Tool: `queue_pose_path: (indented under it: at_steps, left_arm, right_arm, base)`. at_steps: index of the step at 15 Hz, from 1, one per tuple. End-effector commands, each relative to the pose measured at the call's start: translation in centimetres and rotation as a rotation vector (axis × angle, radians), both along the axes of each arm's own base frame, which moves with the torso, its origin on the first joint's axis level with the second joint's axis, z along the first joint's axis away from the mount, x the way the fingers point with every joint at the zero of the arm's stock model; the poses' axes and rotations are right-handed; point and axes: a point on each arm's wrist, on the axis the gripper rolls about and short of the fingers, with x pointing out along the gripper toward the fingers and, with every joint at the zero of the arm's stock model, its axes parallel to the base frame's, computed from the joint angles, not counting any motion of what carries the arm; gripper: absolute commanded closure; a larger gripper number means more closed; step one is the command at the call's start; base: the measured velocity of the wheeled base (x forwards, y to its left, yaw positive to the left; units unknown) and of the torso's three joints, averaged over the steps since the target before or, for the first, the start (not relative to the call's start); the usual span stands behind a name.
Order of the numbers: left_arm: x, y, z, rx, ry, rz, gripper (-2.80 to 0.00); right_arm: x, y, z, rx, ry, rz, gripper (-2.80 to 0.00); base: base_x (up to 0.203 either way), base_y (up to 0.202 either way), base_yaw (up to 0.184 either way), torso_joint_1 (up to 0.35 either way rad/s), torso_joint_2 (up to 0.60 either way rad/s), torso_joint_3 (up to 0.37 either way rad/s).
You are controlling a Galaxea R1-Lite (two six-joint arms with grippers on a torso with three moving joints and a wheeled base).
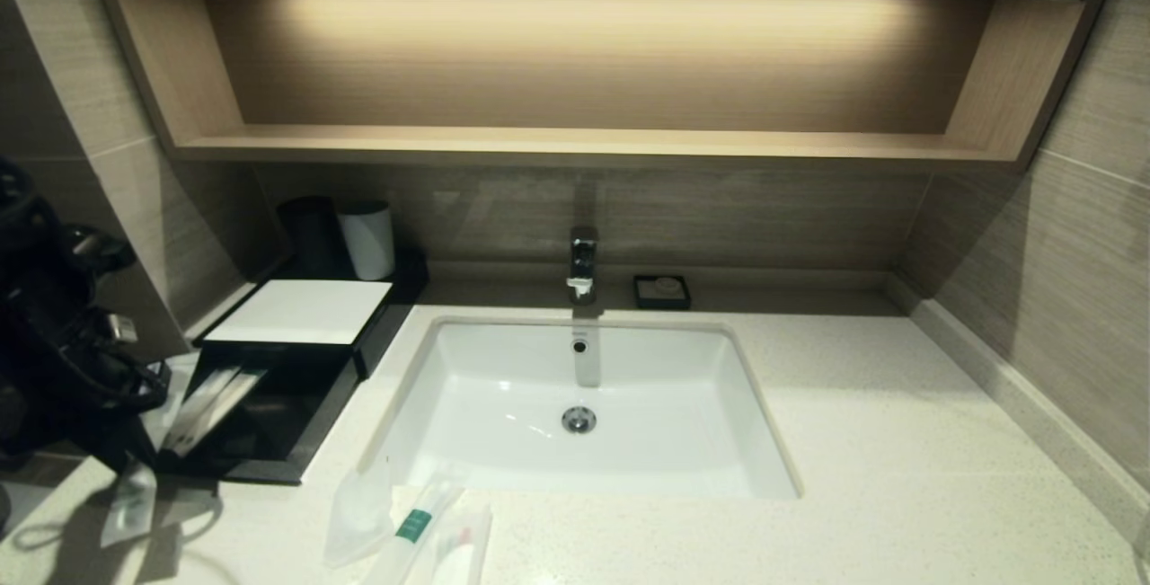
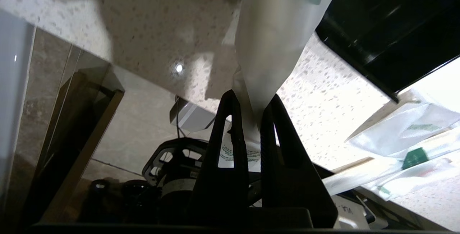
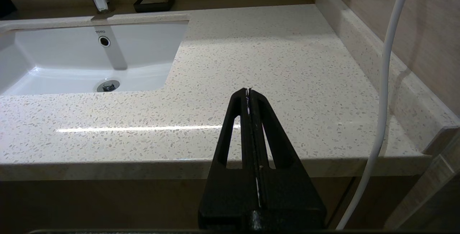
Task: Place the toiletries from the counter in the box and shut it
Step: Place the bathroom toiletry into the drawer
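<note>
**Two packets in, one in the pincer, the rest waiting**

The box [image 1: 296, 311] sits at about nine o'clock from the sink [image 1: 584, 405], its drawer [image 1: 269, 423] pulled out toward the counter's [image 1: 898, 441] front edge. Two slim packets [image 1: 208, 405] already lie in the drawer's nine o'clock side.

A third packet [image 2: 276, 36] is pinched at its end between the left pincer's [image 2: 256, 110] closed fingers, held above the counter just outside the drawer's seven o'clock corner.

Judging by this, the task is under halfway: a small heap of packets [image 1: 409, 522], one with a green band, lies at six o'clock of the sink's near corner, and the drawer is not yet shut.

The right pincer [image 3: 248, 93] hangs idle, fingers pressed together on nothing, over the counter at four o'clock of the sink.

Readable writing: "TOTO" on the sink's back wall. The packets' print is too small to read.
</note>
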Motion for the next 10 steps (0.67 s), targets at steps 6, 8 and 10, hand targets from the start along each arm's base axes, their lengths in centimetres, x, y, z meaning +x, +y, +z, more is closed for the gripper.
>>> queue_pose_path:
  at_steps: [6,8,10]
  left_arm:
    - [2.8,1.0,-1.1,-0.029,0.011,0.014,0.0]
    - [2.4,0.8,-1.2,-0.09,0.038,0.01,0.0]
    - [2.2,0.7,-1.2,-0.099,0.047,0.007,0.0]
  right_arm:
    - [0.0,0.0,0.0,0.001,0.001,0.001,0.0]
    - [0.0,0.0,0.0,0.001,0.001,0.0,0.0]
    - [0.0,0.0,0.0,0.001,0.001,0.0,0.0]
  base:
    - [0.0,0.0,0.0,0.0,0.0,0.0]
    - [0.0,0.0,0.0,0.0,0.0,0.0]
    - [0.0,0.0,0.0,0.0,0.0,0.0]
